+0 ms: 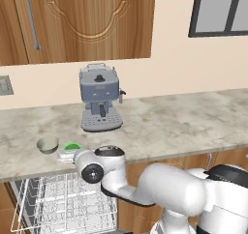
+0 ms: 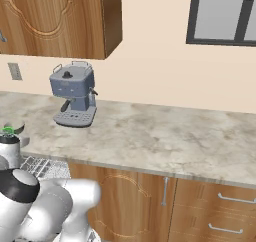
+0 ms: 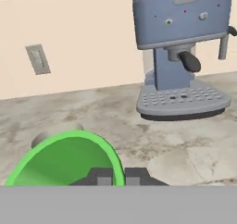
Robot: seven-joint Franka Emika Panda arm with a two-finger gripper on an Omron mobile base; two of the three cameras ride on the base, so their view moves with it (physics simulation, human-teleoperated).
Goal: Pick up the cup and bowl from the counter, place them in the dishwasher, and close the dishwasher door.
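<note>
Left base view
- Counter: the long beige-grey marbled stone counter (image 1: 184, 122) runs across the frame over brown wooden cabinets.
- Bowl: the small round grey-beige bowl (image 1: 48, 144) sits near the counter's front edge, toward its left end.
- Cup: the bright green tapered cup (image 1: 72, 146) is just right of the bowl, at the front edge, with the white arm's two-finger gripper (image 1: 68, 154) on it.
- Dishwasher: the white wire rack (image 1: 63, 204) of the dishwasher stands pulled out below the front edge.
- Coffee machine: the grey-blue coffee machine (image 1: 100, 102) stands toward the counter's back edge; no writing can be read on it.
- Room: cream wall, wooden upper cabinet (image 1: 77, 20), dark-framed window (image 1: 223, 10) at upper right.

Right base view
- Cup: a sliver of green shows at the left edge of the frame, above the counter's front edge.
- Wall: a grey outlet plate (image 2: 15, 71) left of the coffee machine.

Hand view
- Fingers: the two dark fingertips (image 3: 100, 177) are closed on the near rim of the green cup.
- Bowl: a grey edge of it shows just behind the cup.
</note>
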